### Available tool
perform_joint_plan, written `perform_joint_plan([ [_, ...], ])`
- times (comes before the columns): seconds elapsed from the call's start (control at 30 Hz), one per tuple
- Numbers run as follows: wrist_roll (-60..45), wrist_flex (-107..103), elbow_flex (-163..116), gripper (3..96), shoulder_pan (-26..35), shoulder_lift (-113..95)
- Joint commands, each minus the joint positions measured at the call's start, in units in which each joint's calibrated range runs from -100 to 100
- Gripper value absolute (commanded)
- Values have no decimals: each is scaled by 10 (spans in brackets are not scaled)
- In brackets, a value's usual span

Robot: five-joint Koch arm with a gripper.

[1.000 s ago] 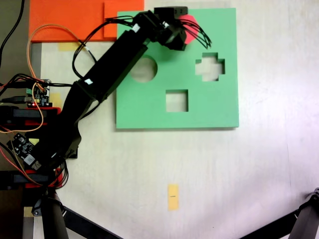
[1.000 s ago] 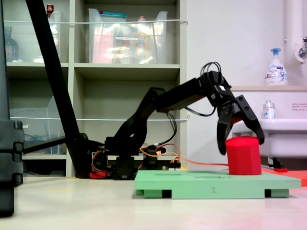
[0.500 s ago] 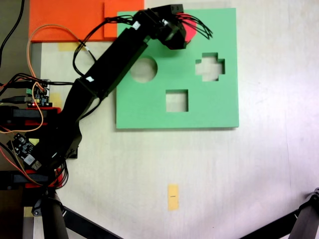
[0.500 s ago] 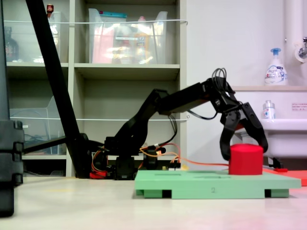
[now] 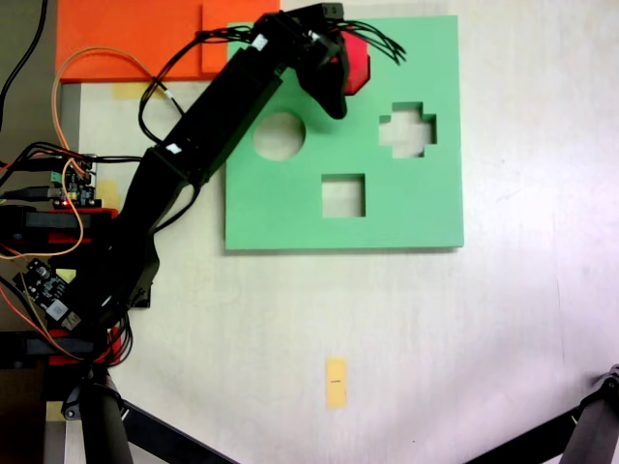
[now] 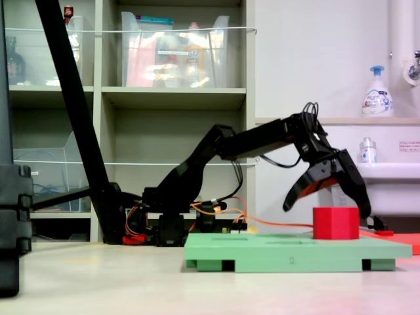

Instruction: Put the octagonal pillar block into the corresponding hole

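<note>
Straddling the red block (image 6: 335, 223) with jaws apart, the claw (image 6: 331, 197) could snag it lifting toward 12 o'clock.

Even bright indoor light, soft shadows, slightly soft focus, faint pinkish tint perhaps at edges

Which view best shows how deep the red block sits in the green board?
The second exterior view: side-on, the red block pokes up only a short way above the green board, with the open gripper spread over it. The first exterior view looks straight down, so its height is lost and the arm partly covers it.
</note>
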Motion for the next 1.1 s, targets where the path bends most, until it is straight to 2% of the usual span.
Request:
perform_joint_plan([
  [0.03,-15,-42,39,956,-1,-111],
  [0.27,-117,-111,39,952,-38,-444],
  [0.33,-192,-137,39,895,-58,-546],
  [0.4,-276,-158,37,776,-84,-639],
  [0.5,-405,-161,36,662,-135,-740],
  [0.73,-463,-137,16,638,-218,-728],
  [0.83,-471,-40,-192,638,-243,-798],
  [0.93,-514,318,-656,638,-245,-1041],
  [1.1,-548,490,-968,617,-248,-1149],
])
